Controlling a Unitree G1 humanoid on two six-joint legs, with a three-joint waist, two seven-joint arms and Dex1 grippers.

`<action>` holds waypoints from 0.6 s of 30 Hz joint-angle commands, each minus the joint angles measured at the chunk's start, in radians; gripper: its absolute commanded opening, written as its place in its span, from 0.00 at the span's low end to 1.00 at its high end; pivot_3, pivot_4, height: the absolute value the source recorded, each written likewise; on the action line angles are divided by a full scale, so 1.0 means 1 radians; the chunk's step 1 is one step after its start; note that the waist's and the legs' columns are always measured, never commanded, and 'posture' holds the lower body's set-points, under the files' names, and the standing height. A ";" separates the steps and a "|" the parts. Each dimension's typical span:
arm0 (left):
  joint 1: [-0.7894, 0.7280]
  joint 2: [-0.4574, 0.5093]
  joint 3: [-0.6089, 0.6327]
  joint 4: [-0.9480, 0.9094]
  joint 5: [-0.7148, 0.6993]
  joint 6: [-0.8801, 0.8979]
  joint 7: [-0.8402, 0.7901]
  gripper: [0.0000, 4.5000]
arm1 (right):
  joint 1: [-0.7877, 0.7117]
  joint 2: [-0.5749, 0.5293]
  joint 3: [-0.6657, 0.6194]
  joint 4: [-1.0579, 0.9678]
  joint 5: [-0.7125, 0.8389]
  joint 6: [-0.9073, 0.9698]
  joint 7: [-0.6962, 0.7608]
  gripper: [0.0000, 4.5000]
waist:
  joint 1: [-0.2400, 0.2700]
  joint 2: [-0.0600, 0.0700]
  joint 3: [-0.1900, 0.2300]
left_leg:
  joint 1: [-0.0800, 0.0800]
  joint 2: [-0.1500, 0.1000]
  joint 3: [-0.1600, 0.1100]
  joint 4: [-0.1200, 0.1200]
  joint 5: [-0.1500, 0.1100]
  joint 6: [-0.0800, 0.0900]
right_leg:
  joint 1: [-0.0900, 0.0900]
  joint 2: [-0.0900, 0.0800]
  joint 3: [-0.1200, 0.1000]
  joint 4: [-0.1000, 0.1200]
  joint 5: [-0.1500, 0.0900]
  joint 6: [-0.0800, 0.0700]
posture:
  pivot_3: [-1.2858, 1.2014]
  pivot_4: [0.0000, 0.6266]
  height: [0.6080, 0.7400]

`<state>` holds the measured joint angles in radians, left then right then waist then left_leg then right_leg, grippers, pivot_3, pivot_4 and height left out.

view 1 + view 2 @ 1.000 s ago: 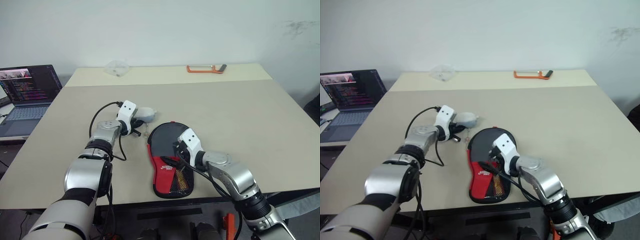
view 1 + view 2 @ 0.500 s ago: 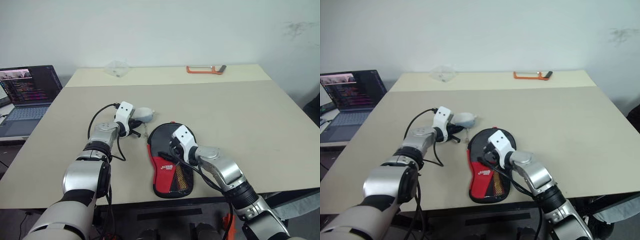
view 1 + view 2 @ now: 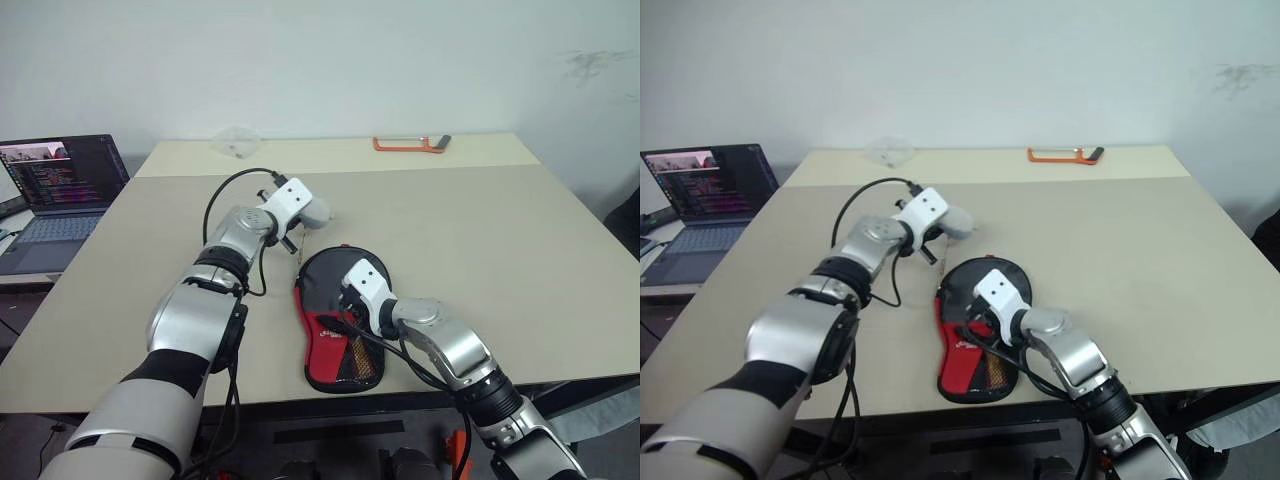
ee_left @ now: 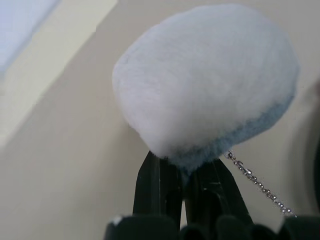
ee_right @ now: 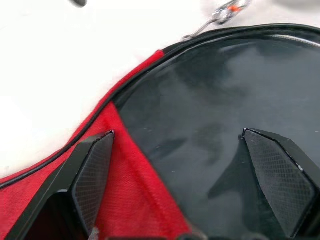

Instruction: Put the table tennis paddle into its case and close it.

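Evidently zipping: the left gripper (image 4: 186,172) pinches the fluffy white pompom zipper pull (image 4: 207,80) above its fingertips, while the right gripper (image 5: 195,175), fingers spread, braces the case (image 5: 210,125) between them.

The case (image 3: 340,325) looks like cloth: a red woven panel beside a smooth, glossy clear black face, with a mesh pocket at its 6 o'clock end. A fluffy white pompom (image 4: 205,80), soft and matt, hangs on a thin beaded metal chain (image 4: 255,184). The left end effector (image 4: 185,175) has matt black plastic fingers; the right end effector (image 5: 192,175) carries finely textured, rubbery pads (image 5: 92,177). The surface (image 3: 480,230) is smooth, matt beige laminate
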<state>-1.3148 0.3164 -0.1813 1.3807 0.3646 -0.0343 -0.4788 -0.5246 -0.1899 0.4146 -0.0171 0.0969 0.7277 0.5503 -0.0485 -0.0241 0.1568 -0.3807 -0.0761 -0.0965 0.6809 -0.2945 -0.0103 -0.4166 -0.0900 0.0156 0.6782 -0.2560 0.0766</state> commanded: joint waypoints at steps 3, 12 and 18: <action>-0.081 -0.045 -0.084 -0.010 0.105 -0.099 0.086 0.01 | 0.058 -0.005 0.061 0.064 -0.010 0.070 0.030 1.00 | 0.000 0.000 0.000 | 0.000 0.000 0.000 0.000 0.000 0.000 | 0.000 0.000 0.000 0.000 0.000 0.000 | 0.52 0.24 1.00; -0.124 -0.143 -0.290 -0.001 0.314 -0.271 0.211 0.01 | 0.098 -0.024 0.073 0.034 -0.012 0.096 0.037 1.00 | 0.006 0.000 0.000 | 0.001 0.000 0.000 0.000 0.000 0.000 | 0.002 0.000 0.000 -0.001 0.000 0.000 | 0.52 0.24 1.00; -0.162 -0.224 -0.391 0.000 0.410 -0.371 0.304 0.01 | 0.124 -0.016 0.075 0.014 -0.002 0.120 0.034 1.00 | 0.018 0.000 0.000 | 0.001 0.000 -0.001 0.000 0.000 0.000 | 0.003 0.000 -0.001 -0.002 0.000 0.001 | 0.52 0.24 1.00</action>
<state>-1.4075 0.1199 -0.5627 1.4206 0.7655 -0.3554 -0.2243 -0.4709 -0.2004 0.4200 -0.0845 0.0909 0.7501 0.5608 -0.0308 -0.0245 0.1565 -0.3794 -0.0764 -0.0974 0.6808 -0.2946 -0.0102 -0.4131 -0.0900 0.0146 0.6757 -0.2564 0.0771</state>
